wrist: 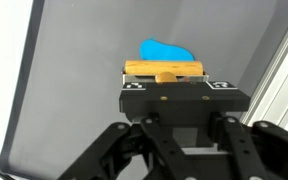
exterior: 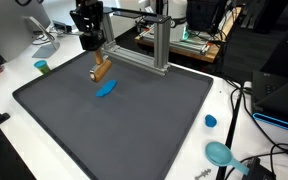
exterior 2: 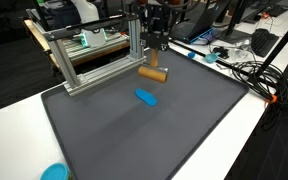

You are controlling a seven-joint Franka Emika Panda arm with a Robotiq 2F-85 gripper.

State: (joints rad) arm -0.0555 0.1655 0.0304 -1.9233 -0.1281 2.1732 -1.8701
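Dark linkage arms of the gripper (wrist: 169,80) fill the bottom of the wrist view. Beyond them the fingers are closed on the upright handle of a wooden roller (wrist: 164,68), whose cylinder lies crosswise below them. Just past it, on the grey mat (wrist: 74,100), sits a blue piece (wrist: 164,50) – near the cylinder but apart from it.

In both exterior views the cylinder (exterior: 101,71) hangs under the gripper (exterior: 94,55), somewhat tilted, at the far part of the mat (exterior: 134,125) and close to the aluminium frame (exterior: 154,45). The blue piece (exterior: 106,89) lies on the mat a little nearer the middle. From the opposite side the cylinder (exterior 2: 153,74) is beside the frame (exterior 2: 94,55), with the blue piece (exterior 2: 146,97) in front of it. The cylinder is fully clear of the mat; it is well raised.

By my judgement the grasp is made and the step in hand is holding or carrying the roller by its handle. Any further move calls for a firm, level grip – the handle could turn or slip between the pads – and for clearance from the frame's posts and the blue piece below.

A small blue cap (exterior: 210,121) and a teal object (exterior: 220,153) rest on the white counter (exterior: 229,100), well apart from the work.
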